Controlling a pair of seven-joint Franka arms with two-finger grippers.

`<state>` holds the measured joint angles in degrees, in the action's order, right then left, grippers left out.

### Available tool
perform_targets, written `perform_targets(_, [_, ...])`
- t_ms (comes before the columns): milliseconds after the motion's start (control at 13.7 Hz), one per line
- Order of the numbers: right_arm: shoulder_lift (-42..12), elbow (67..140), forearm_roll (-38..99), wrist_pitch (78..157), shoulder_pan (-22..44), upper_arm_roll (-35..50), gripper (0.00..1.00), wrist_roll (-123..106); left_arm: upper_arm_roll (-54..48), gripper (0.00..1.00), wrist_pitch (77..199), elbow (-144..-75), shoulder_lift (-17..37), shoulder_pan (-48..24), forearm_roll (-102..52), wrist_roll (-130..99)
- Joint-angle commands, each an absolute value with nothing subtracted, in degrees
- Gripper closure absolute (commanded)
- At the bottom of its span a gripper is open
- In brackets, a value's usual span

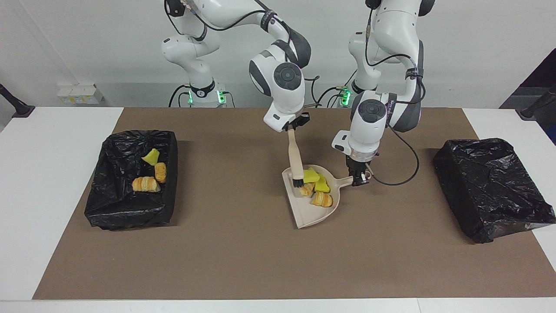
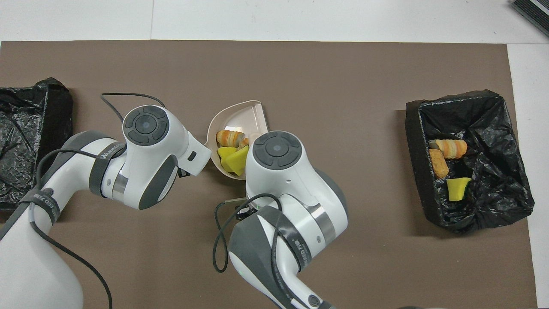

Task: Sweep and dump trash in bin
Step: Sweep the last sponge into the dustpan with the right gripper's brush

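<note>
Spongy yellow trash (image 1: 313, 176) heaped in smooth beige dustpan (image 1: 310, 215).

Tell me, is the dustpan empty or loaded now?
Loaded: the dustpan carries four trash pieces, yellow sponge chunks and pastries, heaped near its handle end.

Dustpan (image 2: 253, 118) holds pastry (image 2: 229, 138) and yellow sponges (image 2: 233, 159), partly covered by the right arm (image 2: 279, 171). Bin (image 2: 493, 111) at the right arm's end contains two pastries (image 2: 446, 154) and one sponge (image 2: 456, 189).
</note>
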<state>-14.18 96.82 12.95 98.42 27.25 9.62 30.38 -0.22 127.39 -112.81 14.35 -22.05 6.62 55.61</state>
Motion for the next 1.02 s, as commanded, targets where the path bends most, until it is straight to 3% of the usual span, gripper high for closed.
perform_targets(0, [-11.9, 98.7, 14.2, 98.4, 26.5, 9.8, 1.0, 28.9, -0.4, 1.0, 129.2, -115.2, 13.4, -21.1, 6.2, 57.4])
perform_targets(732, [-3.9, 103.5, 11.3, 93.3, 24.6, 9.4, 1.0, 29.0, -0.3, 1.0, 129.1, -114.6, 13.0, -18.9, 3.5, 60.6])
perform_targets(952, [1.4, 112.1, 11.3, 96.7, 24.7, 9.7, 1.0, 29.3, -0.4, 1.0, 127.1, -112.8, 12.7, -15.6, 1.0, 65.1])
